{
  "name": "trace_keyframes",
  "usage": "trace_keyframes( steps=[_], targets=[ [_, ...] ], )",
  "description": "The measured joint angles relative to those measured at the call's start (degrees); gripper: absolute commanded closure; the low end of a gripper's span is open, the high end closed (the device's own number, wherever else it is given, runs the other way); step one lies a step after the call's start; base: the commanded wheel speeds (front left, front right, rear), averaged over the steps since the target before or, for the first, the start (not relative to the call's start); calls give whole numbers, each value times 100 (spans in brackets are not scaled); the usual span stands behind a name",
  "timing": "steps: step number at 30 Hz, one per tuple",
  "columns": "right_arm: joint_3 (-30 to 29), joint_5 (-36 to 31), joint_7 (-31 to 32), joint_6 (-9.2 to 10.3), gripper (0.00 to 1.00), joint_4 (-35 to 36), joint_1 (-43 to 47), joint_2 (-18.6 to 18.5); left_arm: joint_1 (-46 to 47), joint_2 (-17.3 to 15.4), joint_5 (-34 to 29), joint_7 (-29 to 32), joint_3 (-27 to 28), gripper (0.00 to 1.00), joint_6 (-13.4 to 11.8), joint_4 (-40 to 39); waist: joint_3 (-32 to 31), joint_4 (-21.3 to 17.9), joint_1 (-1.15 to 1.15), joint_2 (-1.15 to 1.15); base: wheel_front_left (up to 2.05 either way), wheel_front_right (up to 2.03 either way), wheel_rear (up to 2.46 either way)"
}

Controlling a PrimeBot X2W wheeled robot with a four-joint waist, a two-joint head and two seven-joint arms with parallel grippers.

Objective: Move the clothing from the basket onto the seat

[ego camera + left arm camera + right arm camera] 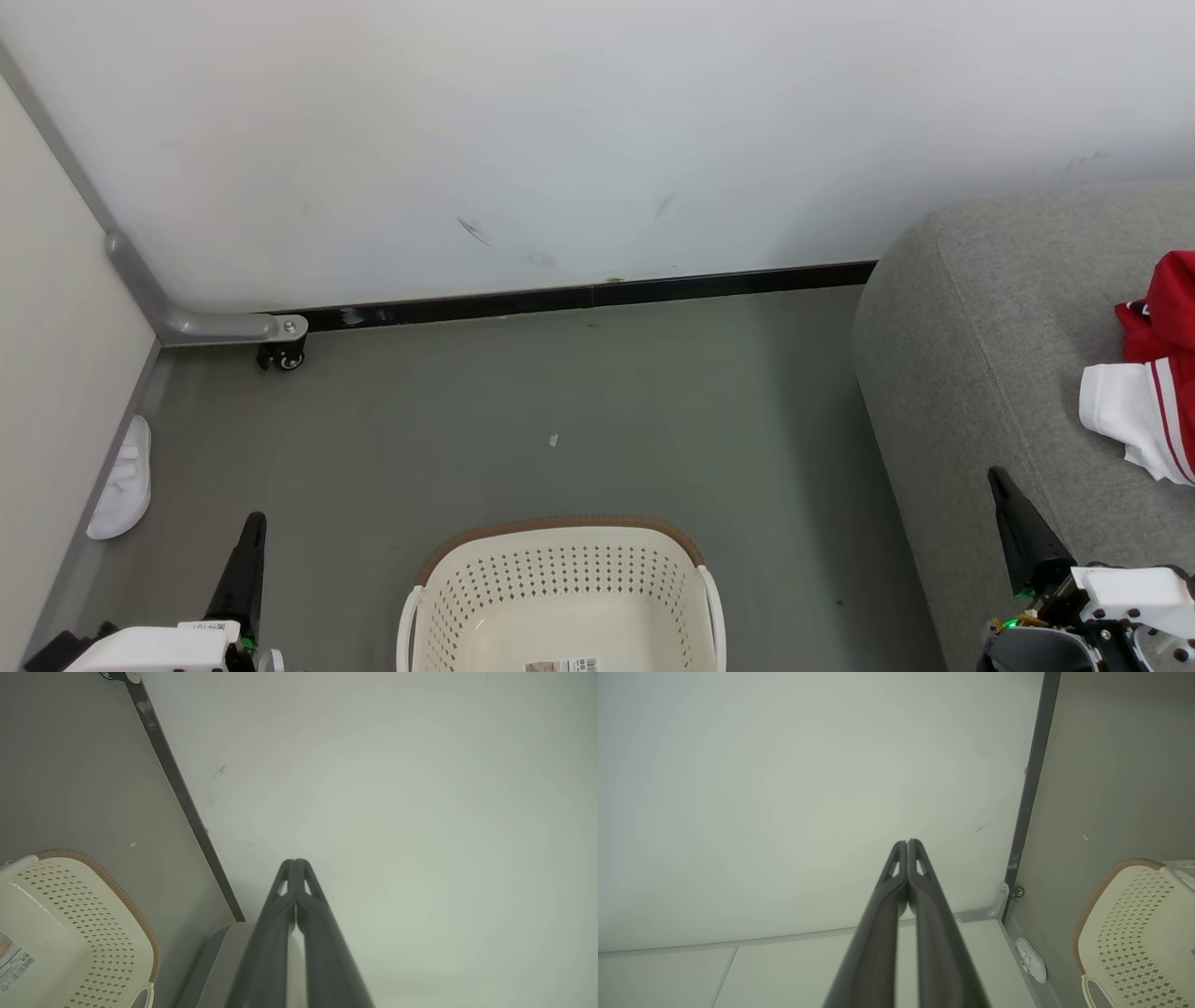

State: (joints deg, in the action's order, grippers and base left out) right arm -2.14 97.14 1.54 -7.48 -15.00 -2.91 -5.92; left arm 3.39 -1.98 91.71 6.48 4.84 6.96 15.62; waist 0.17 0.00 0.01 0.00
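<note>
— Hands?
— Left hand (253,523): fingers pressed together, holding nothing, over the floor (560,392) left of the basket (560,528); right hand (997,478): likewise closed and empty, at the seat's (971,355) front edge.
— Clothing?
— Clothing (1158,373): red and white, heaped on the seat, cut off by the view's right edge; well apart from the basket.
— Basket?
— Between the two hands; what shows of its bottom is bare but for a label (560,665); its near part is out of sight.
— Nearer arm?
— Right, plainly; the heap lies ahead and to its right, long axis running away along the cushion; I judge it is still left to lift.
— Room?
— Open floor ahead; slipper (126,481) at the left, out of the way.
</note>
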Motion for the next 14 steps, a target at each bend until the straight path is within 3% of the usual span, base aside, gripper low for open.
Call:
trace_keyframes(
  steps=[14],
  targets=[
    [-25, -1, 5, 0, 100, -2, 0, 7, 0, 0, 0, 0, 0, 100, 1, 0, 0, 0, 0, 0, 0, 0, 0]
  ],
)
